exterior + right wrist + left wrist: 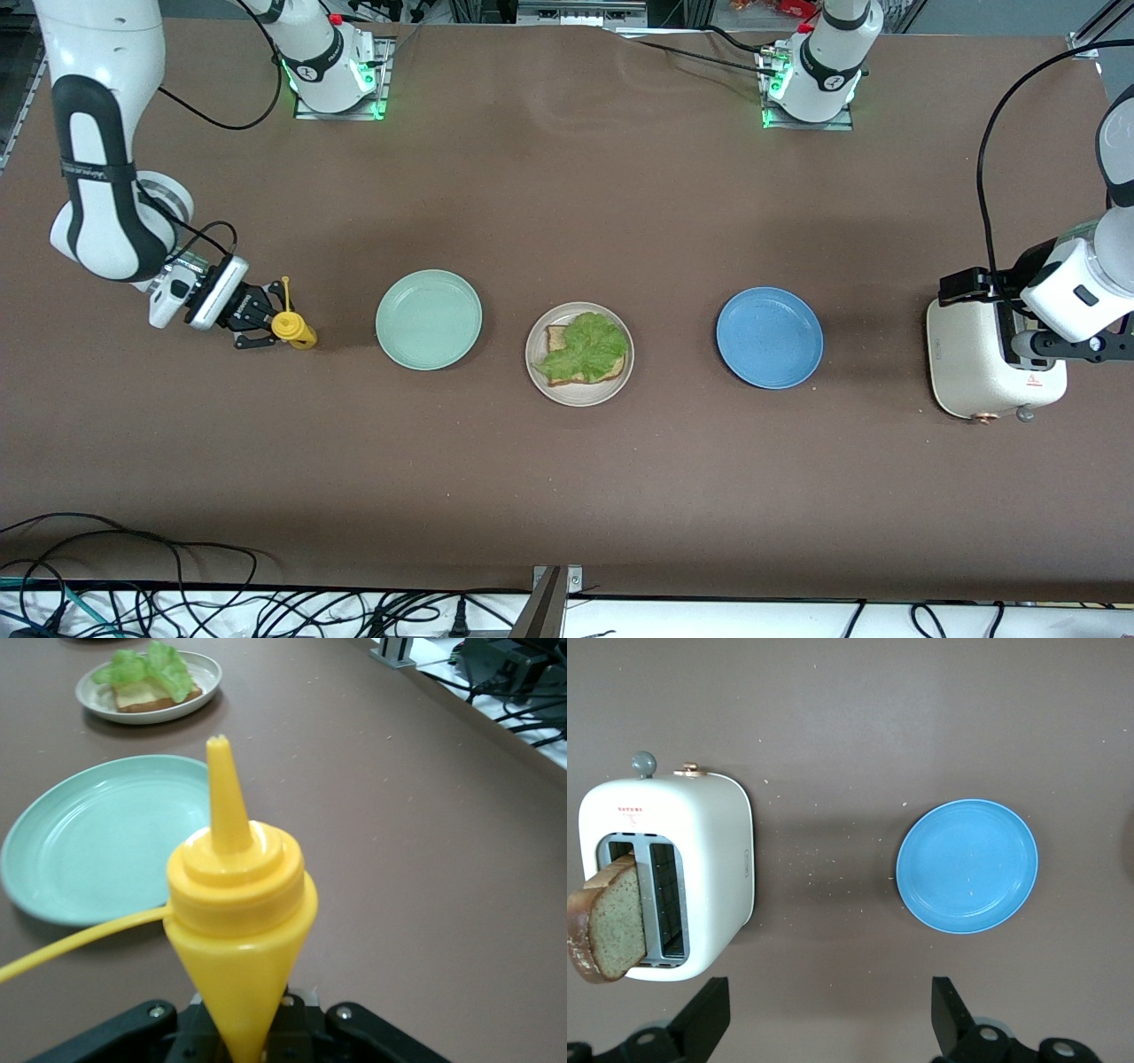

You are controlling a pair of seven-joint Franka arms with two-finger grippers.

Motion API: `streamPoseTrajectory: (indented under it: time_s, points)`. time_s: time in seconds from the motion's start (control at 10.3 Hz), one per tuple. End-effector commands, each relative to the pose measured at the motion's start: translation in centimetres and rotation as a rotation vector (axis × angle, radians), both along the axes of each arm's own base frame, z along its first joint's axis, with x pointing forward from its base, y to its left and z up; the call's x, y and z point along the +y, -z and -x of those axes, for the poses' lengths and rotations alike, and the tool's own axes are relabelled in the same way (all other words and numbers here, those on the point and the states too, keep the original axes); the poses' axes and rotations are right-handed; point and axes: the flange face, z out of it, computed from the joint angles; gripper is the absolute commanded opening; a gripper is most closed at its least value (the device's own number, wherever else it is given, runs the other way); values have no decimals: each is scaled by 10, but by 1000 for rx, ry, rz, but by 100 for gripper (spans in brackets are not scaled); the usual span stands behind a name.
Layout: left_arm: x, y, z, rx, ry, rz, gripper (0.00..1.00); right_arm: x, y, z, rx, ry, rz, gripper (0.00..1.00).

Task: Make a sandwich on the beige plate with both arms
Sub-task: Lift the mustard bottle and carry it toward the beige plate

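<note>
The beige plate (pixel 576 399) sits mid-table with one bread slice (pixel 558 338) on it and a ruffled lettuce leaf (pixel 589 346) on top. The right wrist view shows the same plate (pixel 208 673) and lettuce (pixel 146 665). My right gripper (pixel 273 323) is shut on a yellow squeeze bottle (pixel 294 329), low at the right arm's end of the table; the bottle (pixel 239 904) fills the right wrist view. My left gripper (pixel 1032 315) hangs open (pixel 828 1028) over the white toaster (pixel 970 359). A second bread slice (pixel 611 926) sticks out of a slot of the toaster (pixel 709 859).
A mint green plate (pixel 429 319) lies between the bottle and the beige plate. A blue plate (pixel 769 337) lies between the beige plate and the toaster. Crumbs dot the brown table (pixel 833 877). Cables run along the table edge nearest the front camera.
</note>
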Motion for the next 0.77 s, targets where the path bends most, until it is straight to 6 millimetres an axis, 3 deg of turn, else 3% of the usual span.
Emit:
streamPoseTrajectory:
  time_s: [0.0, 0.19, 0.48, 0.58, 0.68]
  points:
    - [1, -1, 2, 4, 3, -30, 100, 41, -27, -12, -4, 66, 83, 0]
    - [1, -1, 2, 4, 3, -30, 100, 103, -43, -20, -20, 132, 191, 0]
    - [3, 2, 1, 9, 0, -30, 100, 202, -49, -3, -83, 200, 351, 0]
    - [2, 1, 1, 9, 2, -30, 100, 223, -44, 4, -103, 200, 388, 0]
    - [2, 1, 1, 9, 2, -30, 100, 230, -39, 6, -111, 199, 409, 0]
